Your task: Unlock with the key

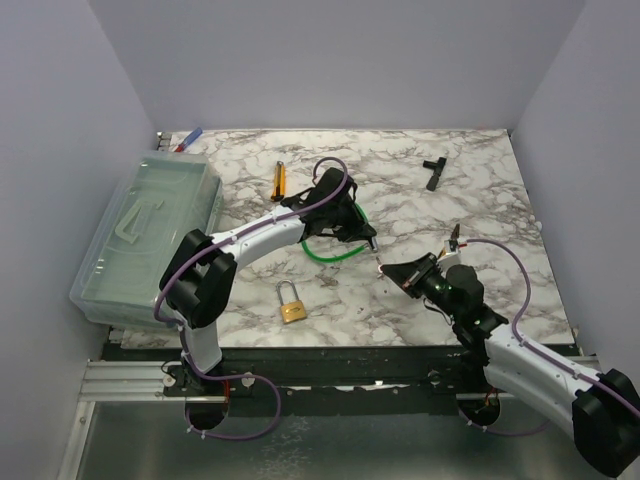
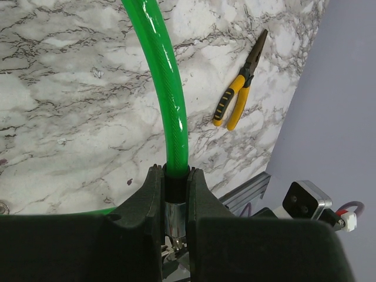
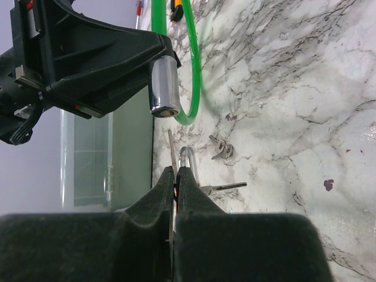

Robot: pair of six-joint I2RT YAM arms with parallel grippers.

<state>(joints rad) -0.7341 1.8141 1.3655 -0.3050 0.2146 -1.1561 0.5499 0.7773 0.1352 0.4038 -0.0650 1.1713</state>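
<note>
My right gripper (image 3: 177, 170) is shut on the key (image 3: 171, 147), a thin silvery blade seen edge-on that sticks out past the fingertips. The key tip points at the keyhole face of the green cable loop's metal end (image 3: 163, 88), a short gap away. My left gripper (image 2: 175, 171) is shut on that metal end (image 2: 175, 214) and holds it above the table, with the green cable (image 2: 170, 100) arching away. In the top view the left gripper (image 1: 368, 238) and the right gripper (image 1: 392, 268) meet at mid-table. The small brass padlock (image 1: 292, 308) lies near the front edge.
Yellow-handled pliers (image 1: 279, 180) lie beside my right wrist. A black T-shaped tool (image 1: 435, 170) lies at the back right. A clear plastic box (image 1: 150, 235) fills the left side. Spare keys (image 3: 220, 150) and a silvery shackle (image 3: 187, 157) lie beyond my right fingertips.
</note>
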